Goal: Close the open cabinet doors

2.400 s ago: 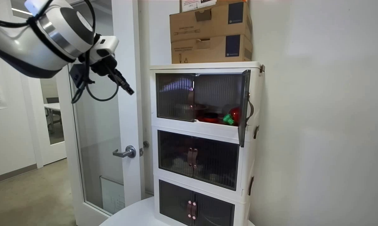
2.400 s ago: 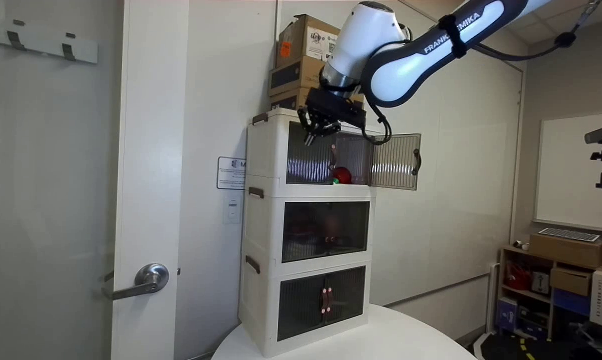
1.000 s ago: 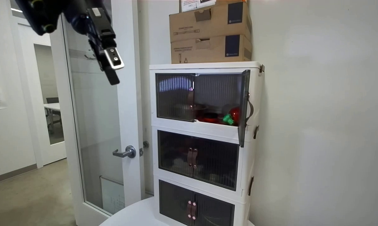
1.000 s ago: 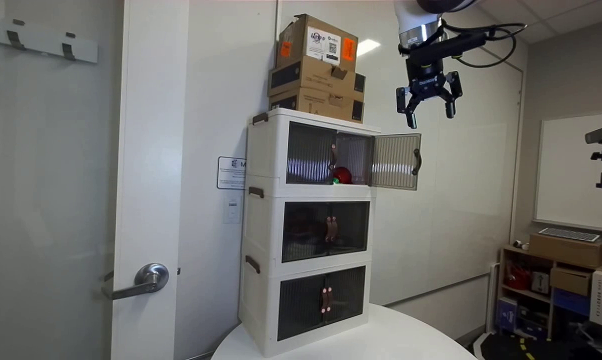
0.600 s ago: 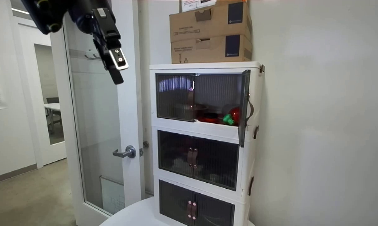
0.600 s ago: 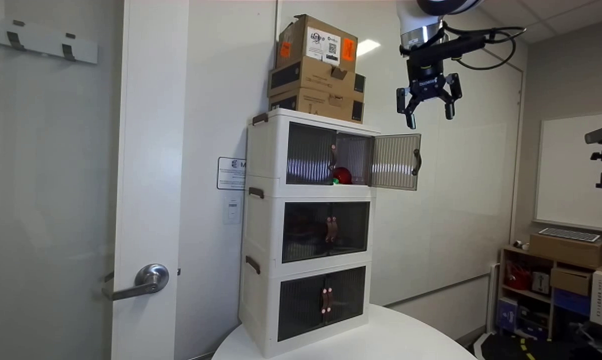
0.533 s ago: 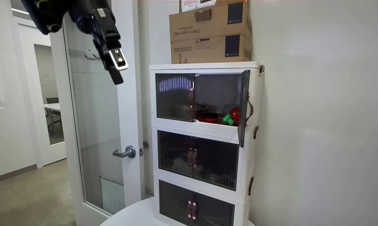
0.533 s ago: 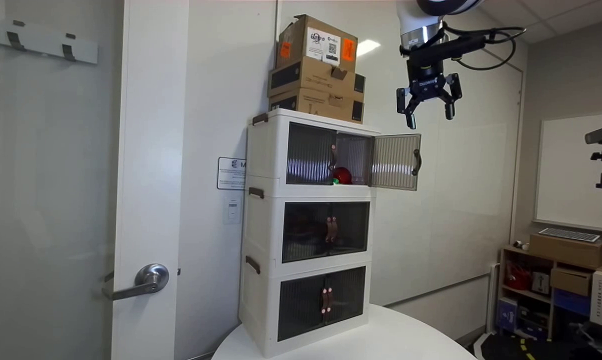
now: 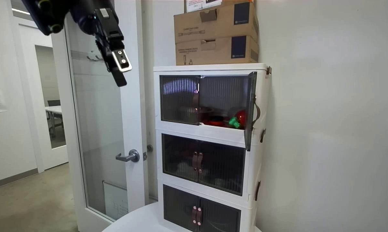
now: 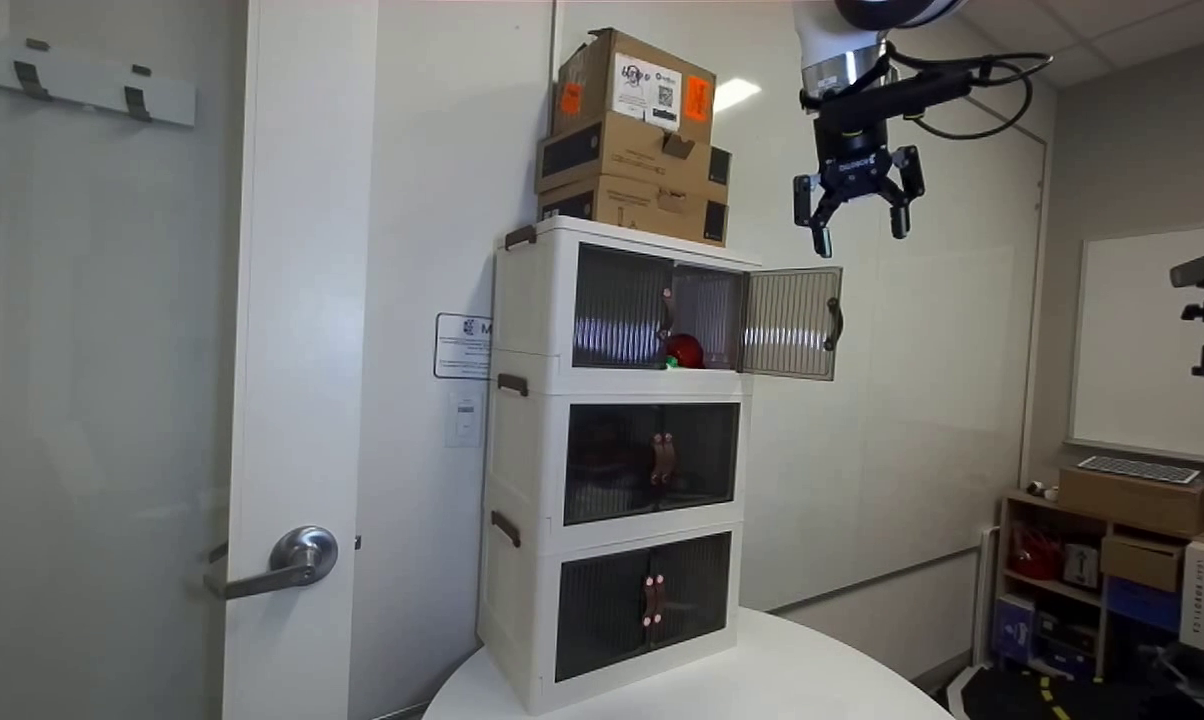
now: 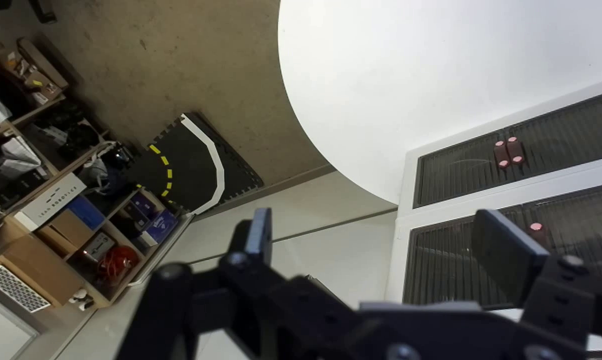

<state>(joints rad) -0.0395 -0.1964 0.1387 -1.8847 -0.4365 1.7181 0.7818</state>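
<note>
The top tier of the white cabinet (image 10: 522,300) has two smoked, see-through cabinet doors. Its right-hand door (image 10: 792,323) is swung far outward, its dark handle facing away from the cabinet; an exterior view sees this same door (image 9: 251,111) nearly edge-on. The left-hand door (image 10: 617,310) sits in its frame, closed or nearly so. High above the swung-out door in the picture hangs my gripper (image 10: 861,239), apart from it. In the wrist view the gripper (image 11: 373,220) has its fingers wide apart and nothing between them. The top-tier doors do not show clearly there.
Several cardboard boxes (image 10: 622,150) are stacked on the cabinet, which stands on a round white table (image 10: 802,680). A red ball (image 10: 684,351) and a green piece (image 9: 234,122) lie inside the top tier. A glass room door (image 9: 99,129) with a lever handle stands beside the cabinet.
From before the cabinet's top tier, my arm has swung away to the swung-out door's side and turned its fingers downward. In the last half second it holds still. The doors are unchanged.
</note>
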